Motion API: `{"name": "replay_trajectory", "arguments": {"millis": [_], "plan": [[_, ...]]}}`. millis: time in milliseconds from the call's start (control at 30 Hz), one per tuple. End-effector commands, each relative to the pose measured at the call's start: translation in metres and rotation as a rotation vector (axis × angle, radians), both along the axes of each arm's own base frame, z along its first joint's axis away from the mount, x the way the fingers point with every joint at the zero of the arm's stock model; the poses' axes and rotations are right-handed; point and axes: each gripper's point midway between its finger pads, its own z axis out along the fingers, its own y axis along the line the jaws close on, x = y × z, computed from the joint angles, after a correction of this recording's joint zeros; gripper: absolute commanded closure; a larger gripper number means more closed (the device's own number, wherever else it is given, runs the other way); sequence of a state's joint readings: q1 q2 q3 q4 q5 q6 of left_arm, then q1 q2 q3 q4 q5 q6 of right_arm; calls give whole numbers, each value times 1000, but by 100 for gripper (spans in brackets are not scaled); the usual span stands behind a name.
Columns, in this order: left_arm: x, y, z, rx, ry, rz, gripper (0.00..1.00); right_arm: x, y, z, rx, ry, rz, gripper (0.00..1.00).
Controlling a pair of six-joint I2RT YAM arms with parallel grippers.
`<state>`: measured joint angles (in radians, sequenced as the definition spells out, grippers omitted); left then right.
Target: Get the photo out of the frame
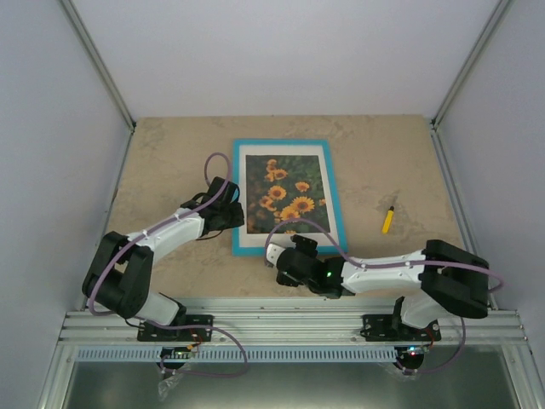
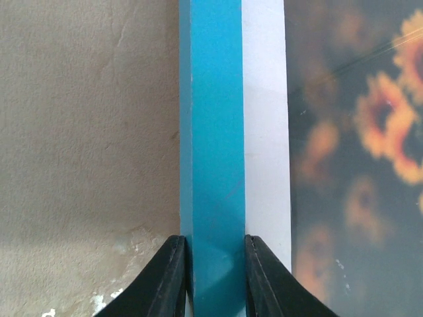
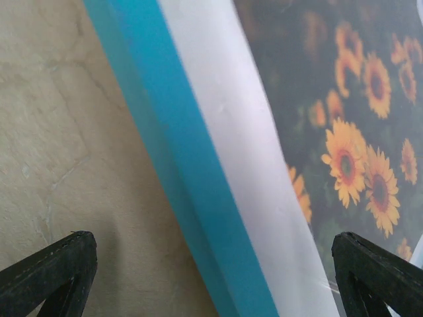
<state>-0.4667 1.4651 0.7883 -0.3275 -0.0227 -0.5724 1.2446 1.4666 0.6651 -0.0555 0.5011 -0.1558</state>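
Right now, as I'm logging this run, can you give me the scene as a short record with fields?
frame: lying flat on the table, face up
photo: inside the frame, with a white mat around it
left hand: shut on the frame's left border
right hand: open above the frame's near edge, holding nothing
yellow pen: on the table to the right of the frame, apart from it
task state: photo not yet out
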Motion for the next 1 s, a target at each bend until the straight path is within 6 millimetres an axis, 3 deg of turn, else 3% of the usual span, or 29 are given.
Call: {"name": "replay_trajectory", "arguments": {"millis": [0,300,533,767,967], "plan": [[21,-17,48,-93,-135,-20,100,12,11,12,-56,-194,-24,2],[19,-18,51,-106,-139,-24,100,30,18,1,-175,-372,-60,4],[17,-21,51,-121,-133,-32,100,41,29,4,-220,-488,-49,9],[13,-26,44,-151,-116,-53,100,50,31,8,-263,-576,-56,23],[10,-25,31,-142,-83,-44,100,51,28,17,-262,-611,-62,44]]}}
